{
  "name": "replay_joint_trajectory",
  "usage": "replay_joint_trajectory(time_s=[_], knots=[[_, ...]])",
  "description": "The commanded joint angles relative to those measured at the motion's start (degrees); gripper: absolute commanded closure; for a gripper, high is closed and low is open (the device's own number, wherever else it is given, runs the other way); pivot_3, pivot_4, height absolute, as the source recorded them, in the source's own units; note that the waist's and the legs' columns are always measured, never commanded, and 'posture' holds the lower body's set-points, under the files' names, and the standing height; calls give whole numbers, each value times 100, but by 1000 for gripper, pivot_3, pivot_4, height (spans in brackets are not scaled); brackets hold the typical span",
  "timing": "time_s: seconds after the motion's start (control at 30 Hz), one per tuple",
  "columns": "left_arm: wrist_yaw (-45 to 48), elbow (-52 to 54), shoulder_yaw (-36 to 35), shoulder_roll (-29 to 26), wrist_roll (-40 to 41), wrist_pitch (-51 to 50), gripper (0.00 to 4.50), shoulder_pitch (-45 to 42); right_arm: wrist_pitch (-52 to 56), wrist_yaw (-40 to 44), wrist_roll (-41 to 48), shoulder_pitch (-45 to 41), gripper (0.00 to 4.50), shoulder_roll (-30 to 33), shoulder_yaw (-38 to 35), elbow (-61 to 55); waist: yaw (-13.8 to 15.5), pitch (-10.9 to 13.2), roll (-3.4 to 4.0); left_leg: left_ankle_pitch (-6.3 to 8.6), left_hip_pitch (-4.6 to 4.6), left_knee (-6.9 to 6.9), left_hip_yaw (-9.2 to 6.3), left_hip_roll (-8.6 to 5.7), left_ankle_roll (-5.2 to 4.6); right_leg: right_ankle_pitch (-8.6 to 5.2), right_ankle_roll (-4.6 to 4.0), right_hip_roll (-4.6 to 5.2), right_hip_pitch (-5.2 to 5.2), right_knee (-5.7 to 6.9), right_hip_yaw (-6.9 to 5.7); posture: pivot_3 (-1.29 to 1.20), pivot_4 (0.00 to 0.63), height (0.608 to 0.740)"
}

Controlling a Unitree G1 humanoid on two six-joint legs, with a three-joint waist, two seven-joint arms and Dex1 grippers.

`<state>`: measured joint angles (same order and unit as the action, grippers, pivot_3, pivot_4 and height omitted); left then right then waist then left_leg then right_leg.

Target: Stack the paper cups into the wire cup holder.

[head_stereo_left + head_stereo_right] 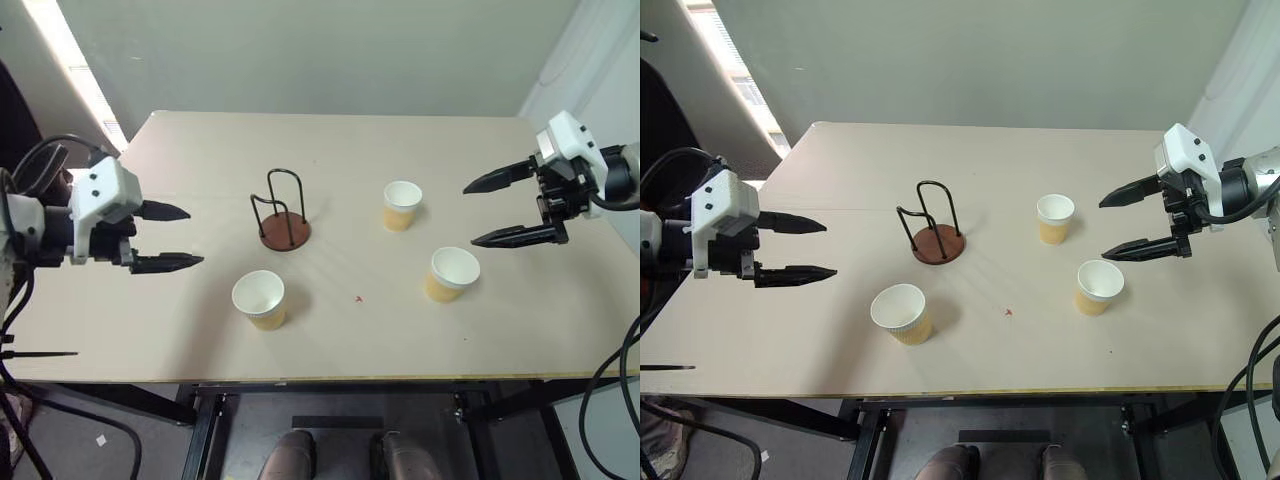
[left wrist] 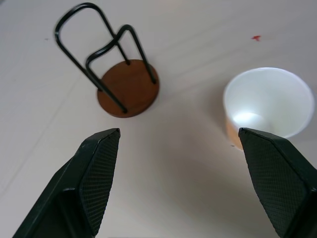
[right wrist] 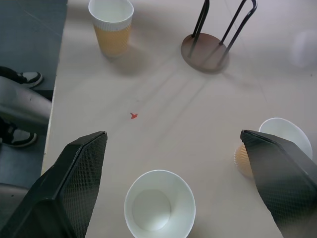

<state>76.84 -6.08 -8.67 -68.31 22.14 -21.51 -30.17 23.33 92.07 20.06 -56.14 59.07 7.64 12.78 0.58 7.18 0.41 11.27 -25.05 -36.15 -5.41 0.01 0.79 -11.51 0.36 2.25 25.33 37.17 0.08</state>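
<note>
Three tan paper cups stand upright and apart on the table: one near the front left, one at the middle right, one at the front right. The wire cup holder, a brown disc with two black wire arches, stands empty at the table's middle. My left gripper hovers open over the left side, pointing toward the holder and the front-left cup. Over the right edge my right gripper hangs open above the two right cups, holding nothing.
The beige table has a small red mark between the front cups. Its front edge runs just below the cups, with black frame legs and floor beneath. A pale wall stands behind the far edge.
</note>
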Motion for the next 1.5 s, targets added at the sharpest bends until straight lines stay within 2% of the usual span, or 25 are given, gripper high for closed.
replay_joint_trajectory(time_s=[0.03,0.17,0.3,0.37,0.47,0.53,0.6,0.8,1.17,1.3,1.4,1.5], knots=[[-97,-27,-7,59,-87,113,400,-179,14,-36,30,1,0,67,-252,-175,1,0,0,0,0,0,0,0,0,2,4,0,0,0,0,0,150,740],[-465,-296,198,324,-491,481,400,-368,2,-154,11,39,0,96,-349,-229,6,0,0,0,-1,0,0,0,0,12,19,0,0,-1,-1,0,150,740],[-2114,-1166,522,1322,-1376,888,400,-1025,72,-320,93,1,0,-10,-425,-365,40,-2,3,-13,8,-4,0,-2,-8,12,20,4,-13,4,-3,0,150,740],[-2499,-1377,547,1798,-1456,955,400,-1109,142,-510,131,-15,0,-142,-471,-507,30,-2,2,-21,8,-5,1,-2,-11,21,14,5,-15,2,-3,0,150,740],[-2866,-1447,552,2341,-1480,1002,400,-1149,132,-972,35,-88,0,-397,-523,-585,-1,-2,2,-26,9,-8,4,-6,-18,51,55,6,-20,-8,-1,0,150,740],[-3380,-1618,597,2936,-1530,967,400,-1385,184,-1469,-49,-221,0,-705,-539,-580,3,-1,2,-30,9,-12,4,-6,-23,61,70,6,-22,-10,-1,0,150,740],[-3766,-1888,656,3210,-1723,1027,400,-1617,223,-1734,-75,-243,0,-883,-533,-662,14,-1,2,-38,8,-13,4,-5,-27,69,76,6,-23,-11,-3,0,150,740],[-4577,-2576,715,3483,-2104,1340,400,-2109,353,-2016,-16,-188,0,-1034,-559,-924,34,-1,1,-42,7,-12,7,-8,-29,75,79,6,-24,-18,-3,0,150,740],[-4375,-2364,768,3572,-2040,996,400,-1910,327,-2068,-44,-170,0,-967,-650,-931,62,-1,1,-44,3,-22,7,-12,-27,79,86,5,-27,-21,-2,0,150,740],[-4374,-2410,687,3884,-1825,610,400,-1794,316,-2056,-41,-162,0,-989,-624,-949,72,-1,1,-49,4,-29,7,-13,-27,82,91,5,-33,-21,-2,0,150,740],[-4427,-2632,672,4062,-1825,683,400,-1774,309,-2077,-59,-186,0,-994,-624,-916,82,-1,1,-50,3,-39,7,-13,-29,85,96,5,-39,-22,-2,0,150,740],[-4579,-2943,581,4139,-1817,764,1007,-1895,307,-2072,-69,-172,0,-970,-625,-936,82,-1,1,-49,5,-44,8,-14,-30,87,98,5,-41,-22,-1,0,150,740]])
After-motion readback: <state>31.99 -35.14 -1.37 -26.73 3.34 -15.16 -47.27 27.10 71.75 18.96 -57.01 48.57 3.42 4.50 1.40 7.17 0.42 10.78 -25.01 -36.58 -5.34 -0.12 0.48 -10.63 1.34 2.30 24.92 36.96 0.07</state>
